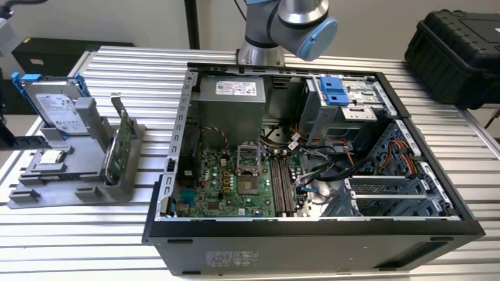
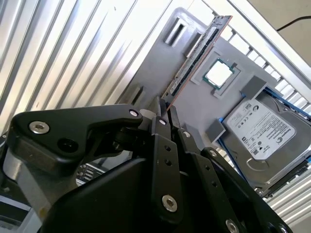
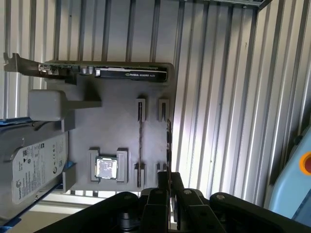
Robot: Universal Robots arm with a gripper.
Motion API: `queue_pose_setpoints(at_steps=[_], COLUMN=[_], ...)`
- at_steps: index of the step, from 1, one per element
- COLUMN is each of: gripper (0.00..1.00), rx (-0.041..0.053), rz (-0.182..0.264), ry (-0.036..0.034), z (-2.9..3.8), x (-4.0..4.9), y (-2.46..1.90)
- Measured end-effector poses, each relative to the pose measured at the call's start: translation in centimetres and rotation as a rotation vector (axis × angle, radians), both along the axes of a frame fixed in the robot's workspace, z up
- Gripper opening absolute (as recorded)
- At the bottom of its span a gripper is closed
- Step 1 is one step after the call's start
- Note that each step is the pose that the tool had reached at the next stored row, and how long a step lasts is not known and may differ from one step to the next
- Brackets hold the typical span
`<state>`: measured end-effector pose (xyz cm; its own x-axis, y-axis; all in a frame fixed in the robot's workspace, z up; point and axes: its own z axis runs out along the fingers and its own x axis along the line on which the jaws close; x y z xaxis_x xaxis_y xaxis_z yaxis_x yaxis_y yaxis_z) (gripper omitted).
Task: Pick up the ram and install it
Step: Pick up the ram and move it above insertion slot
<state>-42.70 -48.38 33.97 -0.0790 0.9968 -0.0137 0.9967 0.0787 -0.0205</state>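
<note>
Fingers of gripper closed tight on one end of the ram. Ram stands over the grey holder, at the surface edge on the exterior view's left. Can't tell if it's clear of its slot. Hard drive alongside.

The jaws hide one end of the ram

We are holding our silver, blue-capped arm raised, its black metal jaws clamping the long, thin ram.
</note>
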Motion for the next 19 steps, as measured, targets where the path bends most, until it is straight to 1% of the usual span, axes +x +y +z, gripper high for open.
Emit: queue_pose_setpoints(at_steps=[6, 19], gripper=[0.0, 0.0], rx=[0.0, 0.0], rz=[0.0, 0.0], ry=[-0.0008, -0.0022], z=[0.37, 1.64], x=[-0.09, -0.24], y=[0.0, 0.0])
